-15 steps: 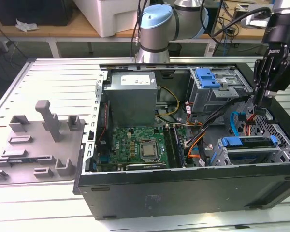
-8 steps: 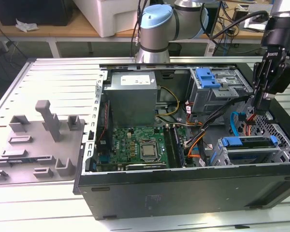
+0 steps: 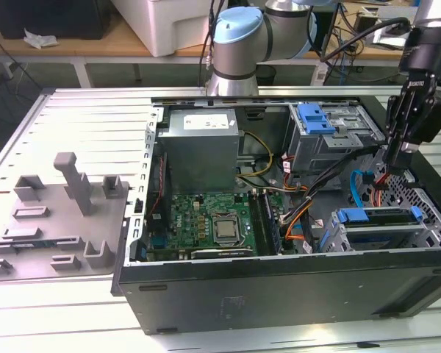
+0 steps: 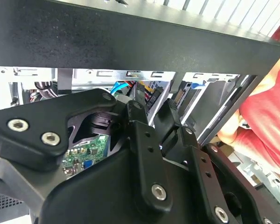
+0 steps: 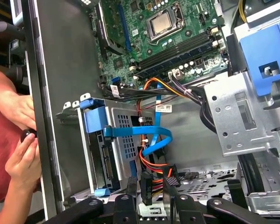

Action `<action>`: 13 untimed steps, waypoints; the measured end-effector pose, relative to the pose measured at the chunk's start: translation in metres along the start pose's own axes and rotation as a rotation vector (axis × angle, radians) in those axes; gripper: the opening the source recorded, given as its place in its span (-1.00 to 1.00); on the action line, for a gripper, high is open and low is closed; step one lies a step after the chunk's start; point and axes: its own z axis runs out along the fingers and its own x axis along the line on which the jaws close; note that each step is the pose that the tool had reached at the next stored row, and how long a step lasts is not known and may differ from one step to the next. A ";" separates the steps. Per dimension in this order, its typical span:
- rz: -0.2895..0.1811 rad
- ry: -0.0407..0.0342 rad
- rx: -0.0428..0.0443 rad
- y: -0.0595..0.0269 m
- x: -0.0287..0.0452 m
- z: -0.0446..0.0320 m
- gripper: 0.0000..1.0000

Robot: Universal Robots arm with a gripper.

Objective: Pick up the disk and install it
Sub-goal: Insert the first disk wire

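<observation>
Reads as late in the install — finds the disk (image 3: 378, 220) already lying in the lower drive cage (image 3: 336, 237) at the exterior view's right, blue carrier showing. Holds the gripper (image 3: 395, 163) low beside that cage, right at the blue cable (image 5: 151, 133) and orange wires (image 5: 154, 164); cannot tell whether spread or pinching. Calls for slow, narrow moves among those leads — with the blue bracket (image 3: 316, 118) nearby and a person's hand (image 5: 23, 156) at the case wall (image 5: 60, 93)

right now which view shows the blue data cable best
The first wrist view: the blue data cable shows its whole loop. The exterior view catches a short stretch; the second wrist view, a blue sliver.
</observation>
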 end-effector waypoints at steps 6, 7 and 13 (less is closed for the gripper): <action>0.001 0.0001 -0.0004 -0.0001 -0.0005 0.0009 -0.29; 0.001 0.0000 -0.0004 -0.0001 -0.0007 0.0013 -0.29; 0.010 0.0470 0.0100 -0.0003 -0.0030 0.0049 -0.29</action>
